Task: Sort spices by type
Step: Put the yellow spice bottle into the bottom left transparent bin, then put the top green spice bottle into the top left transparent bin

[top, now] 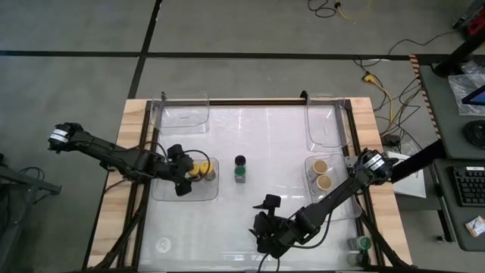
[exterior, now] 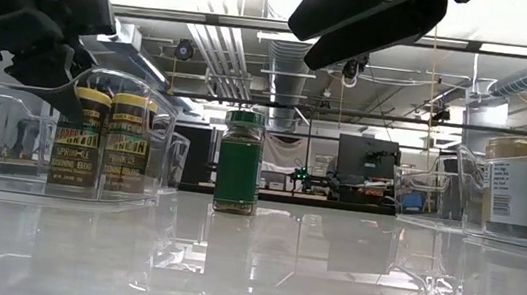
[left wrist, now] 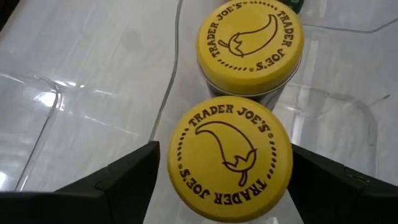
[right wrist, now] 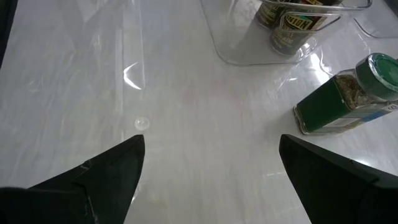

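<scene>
Two yellow-lidded spice jars stand side by side in a clear tray at the table's left; they also show in the low view. My left gripper is open just above one of them, a finger on either side of its lid, with a gap showing at one finger. A green-lidded jar stands upright on the table's middle, also in the right wrist view. Two tan-lidded jars stand in a tray at the right. My right gripper is open and empty above the table's near middle.
Two more clear trays lie at the table's far edge. A green-lidded jar stands at the near right corner. The table's wooden rim runs along both sides. Bare white table lies between the trays.
</scene>
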You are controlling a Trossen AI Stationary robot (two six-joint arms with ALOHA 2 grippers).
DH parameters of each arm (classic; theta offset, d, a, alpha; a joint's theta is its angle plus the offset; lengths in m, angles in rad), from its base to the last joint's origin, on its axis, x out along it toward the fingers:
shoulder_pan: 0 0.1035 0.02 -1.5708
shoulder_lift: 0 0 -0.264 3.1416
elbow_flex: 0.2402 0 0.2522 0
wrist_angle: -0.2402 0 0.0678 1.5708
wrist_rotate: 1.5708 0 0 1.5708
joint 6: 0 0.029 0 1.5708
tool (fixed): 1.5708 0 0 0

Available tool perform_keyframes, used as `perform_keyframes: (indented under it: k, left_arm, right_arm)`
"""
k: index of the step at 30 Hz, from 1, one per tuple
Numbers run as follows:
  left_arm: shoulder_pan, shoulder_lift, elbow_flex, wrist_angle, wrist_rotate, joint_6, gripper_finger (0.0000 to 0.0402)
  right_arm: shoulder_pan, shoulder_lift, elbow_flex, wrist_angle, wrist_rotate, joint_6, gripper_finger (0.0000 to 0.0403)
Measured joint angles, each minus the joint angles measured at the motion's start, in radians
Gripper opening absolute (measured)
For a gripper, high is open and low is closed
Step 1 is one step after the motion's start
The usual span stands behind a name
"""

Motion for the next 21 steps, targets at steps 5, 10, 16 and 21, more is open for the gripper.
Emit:
perform_keyframes:
  k: [5,10,16,21]
  left_arm:
    - [0.0,-0.001,0.019,-0.04,-0.003,-0.003,0.0318]
    - [0.0,-0.002,0.079,-0.092,-0.021,0.001,0.0325]
    - [0.0,-0.002,0.17,-0.172,-0.027,0.005,0.0325]
    - [0.0,-0.002,0.248,-0.157,-0.029,0.014,0.0325]
  right_arm:
    - [0.0,0.0,0.0,0.0,0.0,0.0,0.0364]
    - [0.001,0.0,0.0,0.0,0.0,0.0,0.0364]
    - [0.005,0.0,0.0,0.0,0.0,0.0,0.0364]
    - [0.006,0.0,0.0,0.0,0.0,0.0,0.0364]
